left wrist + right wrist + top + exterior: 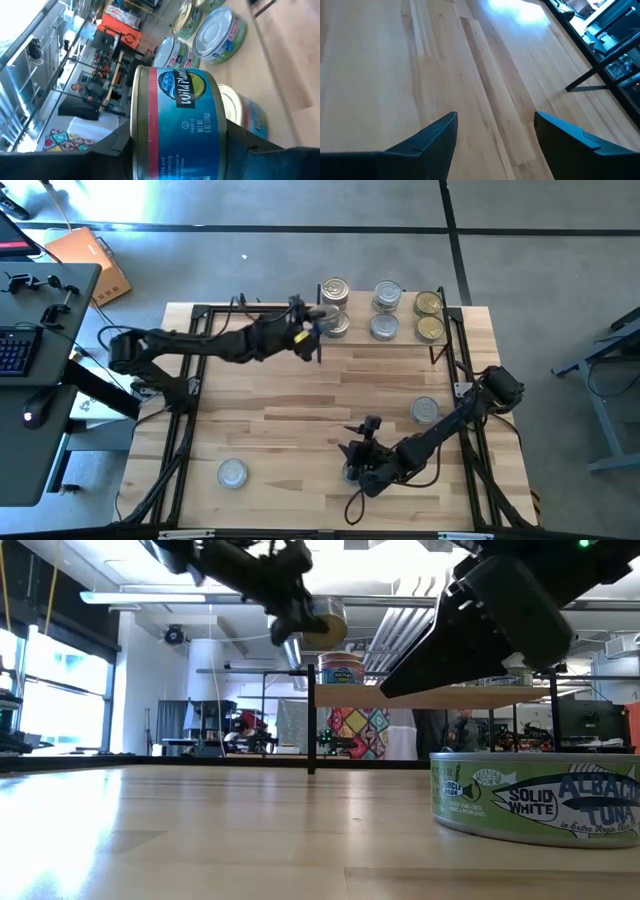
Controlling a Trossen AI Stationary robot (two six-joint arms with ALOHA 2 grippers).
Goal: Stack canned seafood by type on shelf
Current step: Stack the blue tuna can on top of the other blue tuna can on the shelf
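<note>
**Left claw held a tin at the shelf**

From above, the left claw (318, 330) gripped a short round blue-labelled metal tin (305, 335) beside the silver and gold tins (384, 298) on the small light-wood shelf (400, 345). The right claw (352, 458) hung over the butcher-block desk (280, 420).

Low down, a green albacore tin (535, 802) sat below it.

Its wrist view showed the jaws spread, empty.

Overhead straight down, low level across tabletop (200, 830), wrist views close
</note>
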